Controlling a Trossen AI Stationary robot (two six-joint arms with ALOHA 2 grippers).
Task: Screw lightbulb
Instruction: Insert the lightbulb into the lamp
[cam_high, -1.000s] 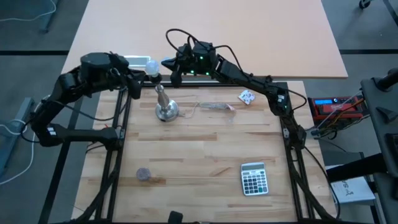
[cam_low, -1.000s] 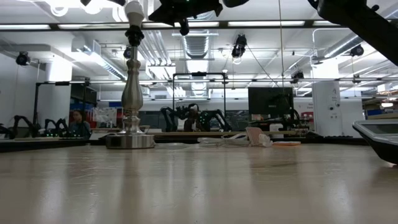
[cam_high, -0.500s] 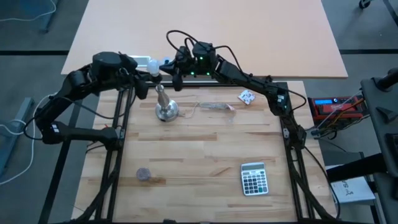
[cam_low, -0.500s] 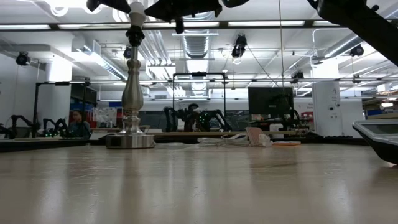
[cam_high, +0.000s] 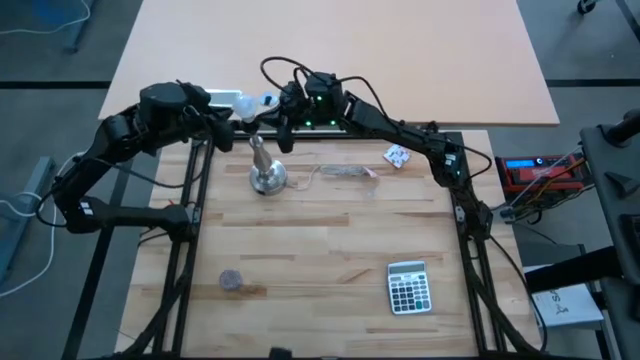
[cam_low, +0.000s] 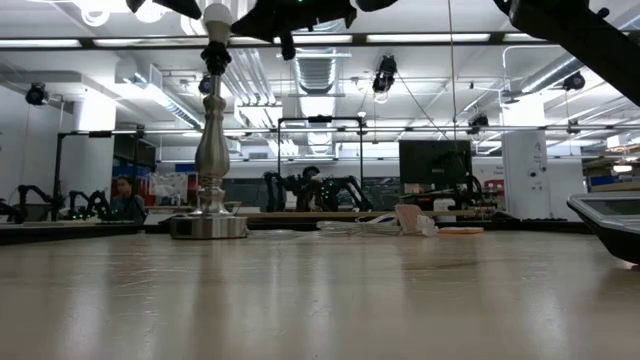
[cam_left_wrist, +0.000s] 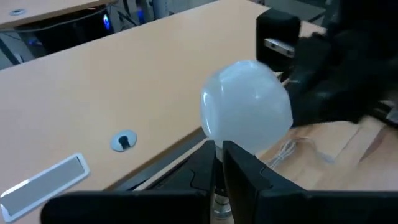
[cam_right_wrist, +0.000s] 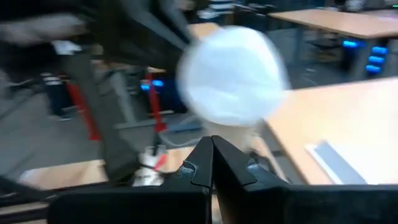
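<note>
Small white frosted globe lightbulb (cam_high: 246, 109) atop silver metal stand (cam_high: 266, 172); left hand (cam_left_wrist: 219, 163) shut just below the globe; right hand (cam_right_wrist: 212, 151) fingers together below bulb.

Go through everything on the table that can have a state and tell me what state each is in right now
White frosted globe lightbulb: upright atop the stand, between both grippers.
Silver metal stand with round base: standing upright on the table.
Left gripper: shut below the globe.
Right gripper: shut beside the bulb.
Grey calculator: lying flat, untouched.
Crumpled white patterned paper scrap: lying loose.
</note>
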